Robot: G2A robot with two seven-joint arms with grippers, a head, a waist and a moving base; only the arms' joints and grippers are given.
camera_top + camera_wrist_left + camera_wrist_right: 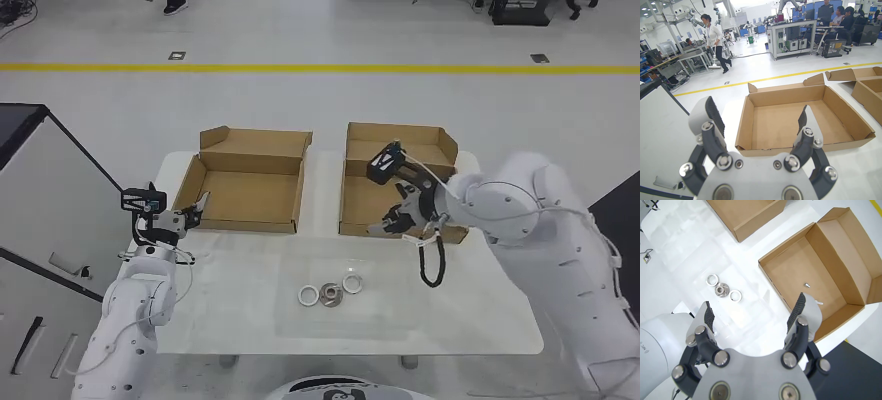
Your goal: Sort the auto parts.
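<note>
Three metal parts lie together at the table's front middle: a ring [309, 295] [712, 279], a flanged hub [331, 296] [721, 289] and a second ring [352, 284] [735, 295]. Two open cardboard boxes stand behind them. The left box [250, 190] [791, 123] is empty. The right box [360, 200] [800, 262] holds two small bolts [806, 285]. My right gripper [393, 222] [755, 302] hangs open over that box's front edge, with nothing in it. My left gripper [193, 213] [758, 106] is open and empty beside the left box's front left corner.
A white cabinet with a dark top [40, 190] stands close to the table's left side. A black surface [615, 220] lies off the right edge. Bare white tabletop [450, 300] stretches in front of the boxes, around the parts.
</note>
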